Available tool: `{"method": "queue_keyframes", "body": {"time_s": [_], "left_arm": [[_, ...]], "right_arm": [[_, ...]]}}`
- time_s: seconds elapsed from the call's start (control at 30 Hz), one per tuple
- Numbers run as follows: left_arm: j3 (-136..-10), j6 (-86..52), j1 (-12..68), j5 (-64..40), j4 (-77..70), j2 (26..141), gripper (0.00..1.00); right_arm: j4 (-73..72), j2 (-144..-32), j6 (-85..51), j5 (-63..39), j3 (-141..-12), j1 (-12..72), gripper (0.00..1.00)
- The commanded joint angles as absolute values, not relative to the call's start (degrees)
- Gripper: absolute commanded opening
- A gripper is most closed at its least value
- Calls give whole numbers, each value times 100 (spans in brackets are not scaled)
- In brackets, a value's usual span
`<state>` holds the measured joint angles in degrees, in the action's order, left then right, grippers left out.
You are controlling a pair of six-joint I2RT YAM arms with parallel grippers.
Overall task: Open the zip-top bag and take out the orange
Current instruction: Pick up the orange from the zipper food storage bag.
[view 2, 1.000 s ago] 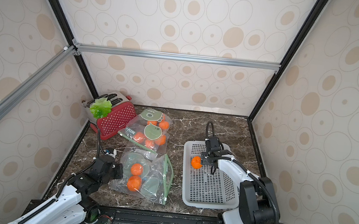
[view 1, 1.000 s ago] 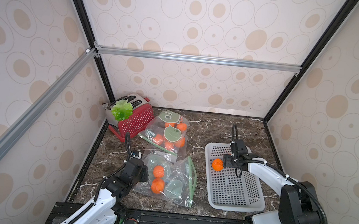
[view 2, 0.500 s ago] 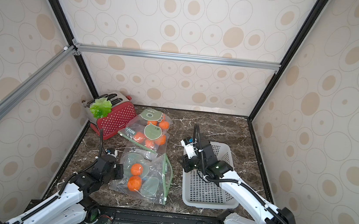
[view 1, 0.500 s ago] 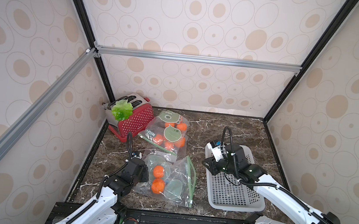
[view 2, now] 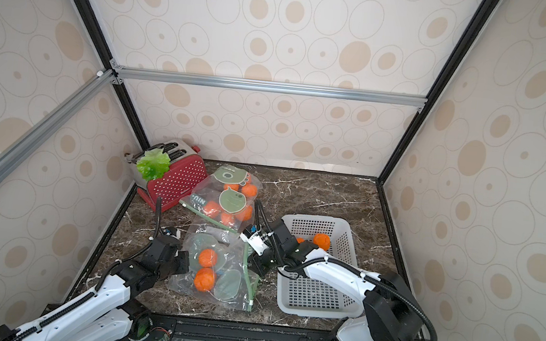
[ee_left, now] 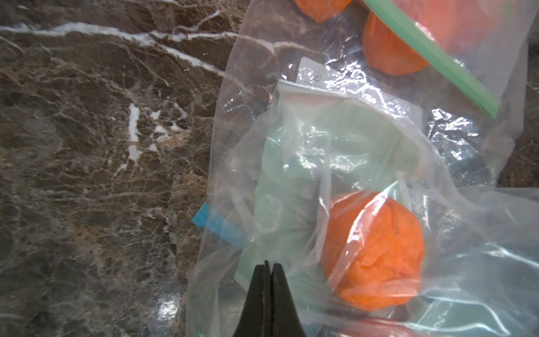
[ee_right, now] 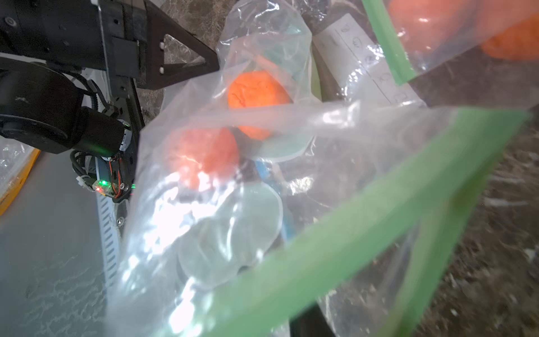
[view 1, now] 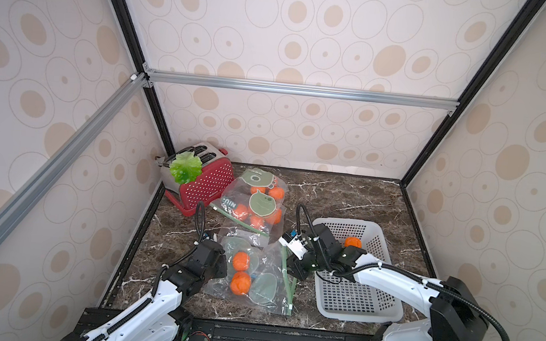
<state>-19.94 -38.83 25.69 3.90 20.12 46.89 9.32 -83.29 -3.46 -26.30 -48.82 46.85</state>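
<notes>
The clear zip-top bag (view 1: 264,293) lies near the table's front with two oranges (view 1: 241,260) (view 1: 240,282) inside. My left gripper (view 1: 222,264) is shut on nothing, just over the bag's left part; in the left wrist view its fingers (ee_left: 267,271) stand pressed together beside an orange (ee_left: 373,251). My right gripper (view 1: 293,272) is at the bag's green zip strip (view 1: 287,283) on the right. In the right wrist view that strip (ee_right: 364,216) crosses in front and hides the jaws. Another orange (view 1: 353,242) lies in the white basket (view 1: 358,316).
A second bag (view 1: 254,200) with several oranges lies behind the first. A red toaster (view 1: 207,185) with a green lettuce leaf (view 1: 185,167) stands at the back left. The basket takes up the right side, under my right arm.
My right arm has left the basket, where an orange now lies loose, and swung left to the bag's zip edge. The left gripper has stayed shut and empty.
</notes>
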Motion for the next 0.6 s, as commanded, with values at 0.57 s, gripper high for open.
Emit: {"method": "queue_keyframes", "body": {"time_s": [0.57], "left_arm": [[-1742, -4350, 2540, -215, 1307, 5326, 0]], "right_arm": [[-32, -10001, -152, -3810, -5658, 5473, 67]]}}
